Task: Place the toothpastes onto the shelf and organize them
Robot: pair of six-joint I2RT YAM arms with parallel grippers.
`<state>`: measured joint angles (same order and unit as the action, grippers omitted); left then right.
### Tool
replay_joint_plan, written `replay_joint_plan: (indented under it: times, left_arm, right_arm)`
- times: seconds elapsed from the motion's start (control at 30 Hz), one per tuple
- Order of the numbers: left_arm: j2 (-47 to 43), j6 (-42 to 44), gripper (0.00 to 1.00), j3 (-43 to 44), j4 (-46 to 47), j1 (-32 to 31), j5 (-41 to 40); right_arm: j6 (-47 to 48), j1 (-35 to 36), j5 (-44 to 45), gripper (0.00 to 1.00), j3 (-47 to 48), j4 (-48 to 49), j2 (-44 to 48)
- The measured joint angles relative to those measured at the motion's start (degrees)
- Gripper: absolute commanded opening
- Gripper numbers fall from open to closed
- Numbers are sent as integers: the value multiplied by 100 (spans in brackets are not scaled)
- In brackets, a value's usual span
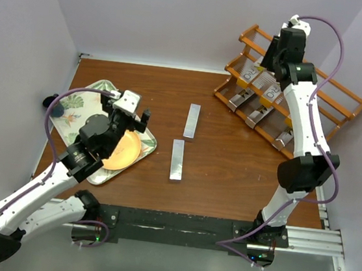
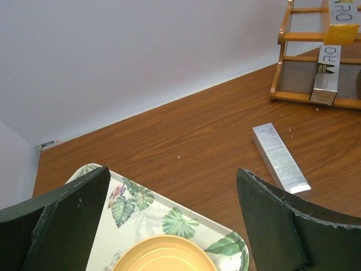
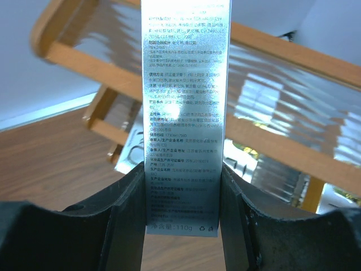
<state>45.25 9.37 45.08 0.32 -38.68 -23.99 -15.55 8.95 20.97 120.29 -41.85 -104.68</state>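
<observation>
On the table [image 1: 228, 180], a farther carton [image 1: 192, 121] and a nearer carton [image 1: 177, 159] are lying mid-table, apart. The shelf [image 1: 346, 95] is standing far right, several cartons sitting on its tiers. The right hand [image 3: 183, 192] is gripping a silver, finely printed carton [image 3: 186, 84] near its end, holding it up to the shelf. The left hand [image 2: 172, 183] is hanging wide open over the tray [image 1: 84, 95], left. The cartons are looking light, stiff and glossy, so likely slippery. Pinching the long flat sides seems safest.
</observation>
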Motion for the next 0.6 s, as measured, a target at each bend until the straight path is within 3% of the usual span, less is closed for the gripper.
replay_joint_plan:
  times: [0.5, 0.6]
  left_arm:
    - [175, -85, 99, 0, -4, 0, 87]
    - [175, -83, 99, 0, -4, 0, 90]
  right_arm:
    - [-184, -393, -122, 39, 404, -109, -490]
    - [-238, -444, -120, 46, 409, -96, -492]
